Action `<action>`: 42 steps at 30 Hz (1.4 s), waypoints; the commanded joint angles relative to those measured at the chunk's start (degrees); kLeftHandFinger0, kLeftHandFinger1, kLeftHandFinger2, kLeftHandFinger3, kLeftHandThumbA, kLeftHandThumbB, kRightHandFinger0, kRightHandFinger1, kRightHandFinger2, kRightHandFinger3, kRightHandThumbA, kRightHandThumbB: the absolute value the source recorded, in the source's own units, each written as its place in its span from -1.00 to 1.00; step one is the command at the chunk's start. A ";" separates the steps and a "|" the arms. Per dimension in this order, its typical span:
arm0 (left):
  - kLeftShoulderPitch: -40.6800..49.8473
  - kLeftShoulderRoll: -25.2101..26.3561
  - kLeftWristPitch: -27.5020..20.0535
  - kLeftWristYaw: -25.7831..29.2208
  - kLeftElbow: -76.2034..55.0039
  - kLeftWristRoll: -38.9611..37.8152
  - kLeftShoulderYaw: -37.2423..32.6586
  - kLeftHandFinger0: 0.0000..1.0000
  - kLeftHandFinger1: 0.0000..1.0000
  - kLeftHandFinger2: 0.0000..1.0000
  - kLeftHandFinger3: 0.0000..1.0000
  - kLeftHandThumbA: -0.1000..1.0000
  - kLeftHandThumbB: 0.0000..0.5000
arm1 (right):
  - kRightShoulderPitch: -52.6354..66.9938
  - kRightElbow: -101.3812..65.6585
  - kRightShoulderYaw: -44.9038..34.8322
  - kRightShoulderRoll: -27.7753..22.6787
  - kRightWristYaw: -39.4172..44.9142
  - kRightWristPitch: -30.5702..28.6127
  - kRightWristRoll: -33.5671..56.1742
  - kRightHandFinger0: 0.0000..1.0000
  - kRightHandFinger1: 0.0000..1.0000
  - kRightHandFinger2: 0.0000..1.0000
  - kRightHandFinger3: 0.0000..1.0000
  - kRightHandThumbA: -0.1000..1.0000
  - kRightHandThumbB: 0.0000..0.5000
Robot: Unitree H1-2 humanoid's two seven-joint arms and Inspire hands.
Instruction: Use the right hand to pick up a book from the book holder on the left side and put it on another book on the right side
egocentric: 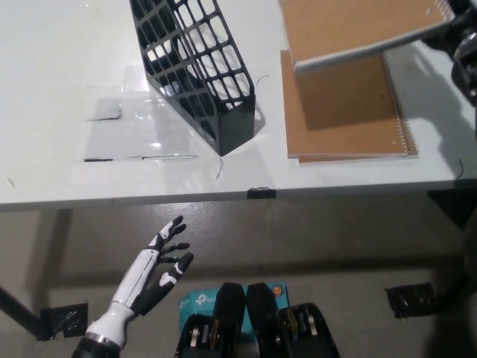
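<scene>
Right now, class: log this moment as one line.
right hand: holds book | over spiral notebook | left hand: open, idle | holder: empty

Only readable text: "tp-l…" in white on blue box on floor, bottom middle, rest of word hidden behind robot's body. Smaller line beneath starts "AC12…", too small to read surely. Brown book covers, black book holder, desk: no legible lettering, labels or numbers.
</scene>
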 commanded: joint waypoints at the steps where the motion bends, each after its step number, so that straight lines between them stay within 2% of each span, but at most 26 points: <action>1: 0.07 0.32 -1.93 0.40 -1.10 -0.69 0.49 0.39 0.64 1.00 1.00 0.83 -0.35 | -3.77 4.60 1.63 -2.27 4.51 -6.54 -0.93 -1.00 -0.68 0.19 1.00 -1.00 -0.74; 2: 0.12 0.41 -2.02 0.39 -1.19 -0.76 0.56 0.39 0.64 1.00 1.00 0.83 -0.35 | -3.72 5.65 1.70 -2.32 4.91 -6.99 -0.97 -1.00 -0.69 0.19 1.00 -1.00 -0.73; 3: 0.16 0.39 -1.76 0.17 -1.32 -1.07 0.59 0.39 0.64 1.00 1.00 0.83 -0.32 | -3.51 6.92 2.23 -2.38 5.46 -8.67 -1.51 -1.00 -0.69 0.23 1.00 -1.00 -0.63; 5: 0.09 0.42 -2.16 0.28 -1.00 -0.89 0.57 0.39 0.64 1.00 1.00 0.83 -0.33 | -2.95 9.63 3.16 -2.46 5.55 -10.32 -2.48 -1.00 -0.62 0.31 1.00 -1.00 -0.65; 7: 0.09 0.34 -2.24 0.34 -0.89 -0.95 0.63 0.39 0.63 1.00 1.00 0.83 -0.33 | -2.94 10.80 3.38 -2.40 5.07 -11.16 -2.64 -1.00 -0.67 0.32 1.00 -1.00 -0.58; 12: -0.10 0.21 -2.16 0.21 -1.08 -1.04 0.63 0.39 0.63 1.00 1.00 0.81 -0.37 | -2.28 13.10 3.35 -2.47 4.64 -14.09 -3.01 -1.00 -0.81 0.25 1.00 -1.00 -0.52; 15: -0.25 0.29 -2.14 0.19 -0.84 -1.03 0.68 0.40 0.64 1.00 1.00 0.84 -0.31 | -2.01 13.89 2.93 -2.76 4.98 -15.17 -3.10 -1.00 -0.88 0.17 1.00 -1.00 -0.51; 20: -0.22 0.46 -1.81 0.04 -1.36 -1.02 0.73 0.39 0.63 1.00 1.00 0.86 -0.32 | -1.23 14.25 2.06 -3.46 5.24 -16.35 -2.50 -1.00 -0.98 0.24 1.00 -1.00 -0.50; 23: -0.30 0.45 -2.84 0.26 -0.52 -1.03 0.74 0.38 0.63 1.00 1.00 0.86 -0.31 | -1.01 14.32 1.91 -3.67 5.23 -16.61 -2.55 -1.00 -1.00 0.14 1.00 -1.00 -0.46; 24: -0.29 0.43 -2.67 0.24 -0.44 -1.12 0.79 0.38 0.63 1.00 1.00 0.87 -0.27 | -0.95 14.32 2.12 -3.77 5.52 -16.84 -2.80 -1.00 -1.00 0.13 0.82 -1.00 -0.42; 25: -0.26 0.40 -2.53 0.20 -0.44 -1.14 0.79 0.38 0.63 1.00 1.00 0.88 -0.26 | -0.92 14.36 2.33 -3.84 5.66 -16.97 -3.02 -1.00 -1.00 0.14 0.74 -1.00 -0.41; 26: -0.33 0.33 -2.67 0.33 -0.31 -0.92 0.73 0.38 0.63 1.00 1.00 0.88 -0.27 | -0.77 14.25 2.88 -3.84 6.08 -17.64 -3.56 -1.00 -1.00 0.12 0.00 -1.00 -0.37; 27: -0.40 0.28 -2.94 0.46 -0.11 -0.75 0.68 0.38 0.63 0.99 1.00 0.88 -0.27 | -0.68 14.16 3.19 -3.80 6.35 -18.11 -3.82 -1.00 -1.00 0.12 -0.05 -1.00 -0.36; 28: -0.42 0.24 -2.97 0.55 -0.01 -0.61 0.64 0.37 0.63 0.99 1.00 0.89 -0.27 | -0.64 14.17 3.22 -3.81 6.60 -18.10 -3.77 -1.00 -1.00 0.13 -0.19 -1.00 -0.36; 29: -0.41 0.18 -2.89 0.53 0.01 -0.68 0.65 0.37 0.62 0.98 1.00 0.89 -0.27 | -0.44 14.02 4.42 -3.74 7.19 -19.11 -4.90 -1.00 -0.96 0.19 0.08 -1.00 -0.33; 30: -0.40 0.14 -2.94 0.60 0.01 -0.64 0.66 0.37 0.62 0.98 1.00 0.89 -0.30 | -0.15 13.76 7.62 -3.65 6.58 -21.44 -8.25 -1.00 -0.91 0.19 0.04 -1.00 -0.16; 31: -0.19 0.11 -2.92 0.60 -0.09 -0.62 0.63 0.36 0.62 0.98 1.00 0.89 -0.30 | 0.15 13.55 9.94 -3.59 5.69 -22.77 -10.43 -0.94 -0.72 0.29 -0.11 -1.00 0.06; 32: -0.21 0.15 -2.89 0.55 -0.11 -0.62 0.63 0.36 0.62 0.98 1.00 0.89 -0.30 | 0.39 13.10 12.53 -3.59 5.06 -23.56 -12.41 -0.37 0.13 1.00 0.42 -0.79 0.04; 33: -0.26 0.21 -2.97 0.57 -0.07 -0.52 0.60 0.36 0.62 0.98 1.00 0.89 -0.31 | 0.62 12.69 14.00 -3.61 5.39 -23.74 -13.10 0.32 0.46 0.88 0.40 -0.77 0.06; 34: -0.33 0.22 -3.25 0.59 0.11 -0.54 0.59 0.36 0.62 0.98 1.00 0.89 -0.31 | 0.85 12.30 14.97 -3.70 6.44 -23.58 -13.26 0.76 0.92 1.00 0.79 -0.65 0.11; 35: -0.42 0.20 -3.13 0.45 0.14 -0.77 0.61 0.36 0.61 0.97 1.00 0.89 -0.32 | 1.08 11.91 16.46 -4.03 8.05 -22.94 -13.89 1.00 1.00 1.00 1.00 -0.49 0.17; 36: -0.40 0.20 -2.83 0.25 -0.03 -0.99 0.63 0.36 0.61 0.97 1.00 0.88 -0.32 | 1.19 11.80 17.90 -4.31 8.77 -22.99 -14.59 1.00 1.00 1.00 1.00 -0.36 0.30; 38: -0.39 0.24 -2.53 0.31 -0.35 -0.72 0.63 0.37 0.61 0.96 1.00 0.87 -0.31 | 1.58 11.35 22.52 -4.98 9.11 -25.13 -18.21 1.00 1.00 1.00 1.00 -0.12 0.34; 40: -0.61 0.35 -3.21 0.50 -0.04 -0.52 0.62 0.35 0.59 0.95 1.00 0.86 -0.37 | 1.94 10.42 23.82 -5.21 9.20 -25.77 -18.02 1.00 1.00 1.00 1.00 -0.05 0.33; 42: -0.65 0.36 -2.99 0.40 -0.11 -0.57 0.62 0.35 0.60 0.96 1.00 0.86 -0.34 | 2.22 9.65 24.62 -5.53 9.28 -26.29 -18.31 1.00 1.00 1.00 1.00 -0.01 0.32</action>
